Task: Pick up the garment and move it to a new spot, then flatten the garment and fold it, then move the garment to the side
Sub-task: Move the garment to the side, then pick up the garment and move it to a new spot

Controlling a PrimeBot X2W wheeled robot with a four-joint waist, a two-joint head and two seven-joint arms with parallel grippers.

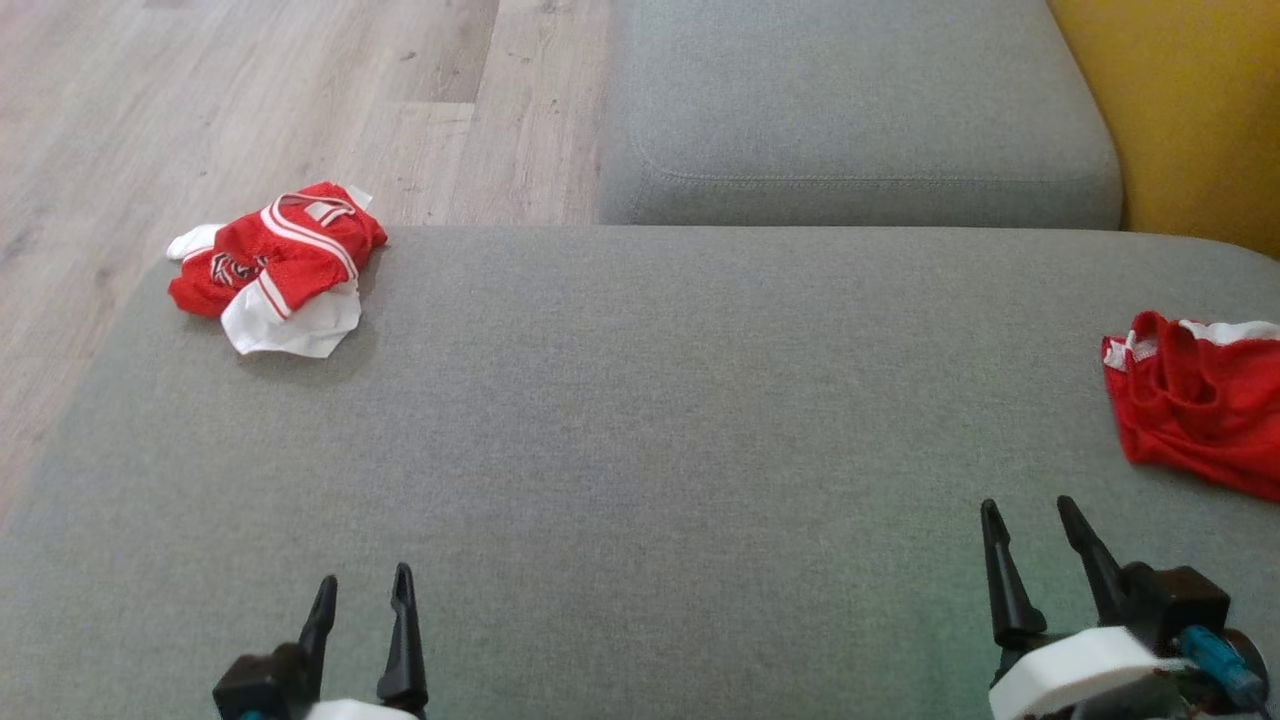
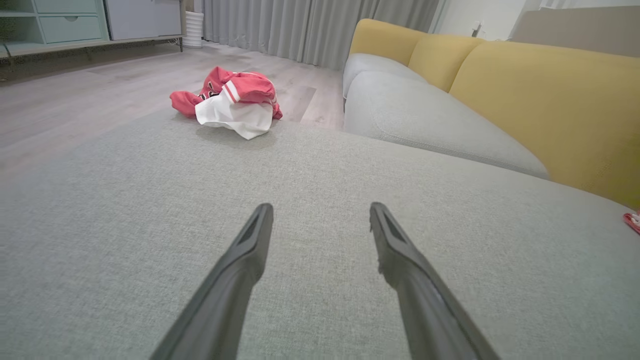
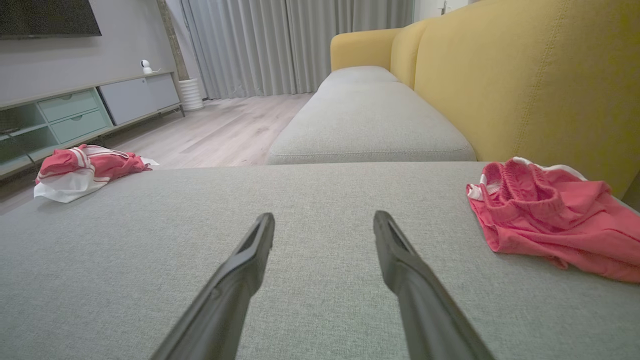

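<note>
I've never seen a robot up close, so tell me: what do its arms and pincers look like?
Each arm ends in a pincer of two long, dark fingers tapering to points. The left pincer and right pincer each sit on a black blocky base with a white rounded wrist collar behind it. A blue part sits beside the right wrist, perhaps a cable or connector.

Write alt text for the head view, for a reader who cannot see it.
A wide grey fabric sofa seat holds two garments: a crumpled red-and-white jersey at its far left corner and red shorts with white trim at the right edge. The left gripper and the right gripper stand open and empty at the bottom.
</note>
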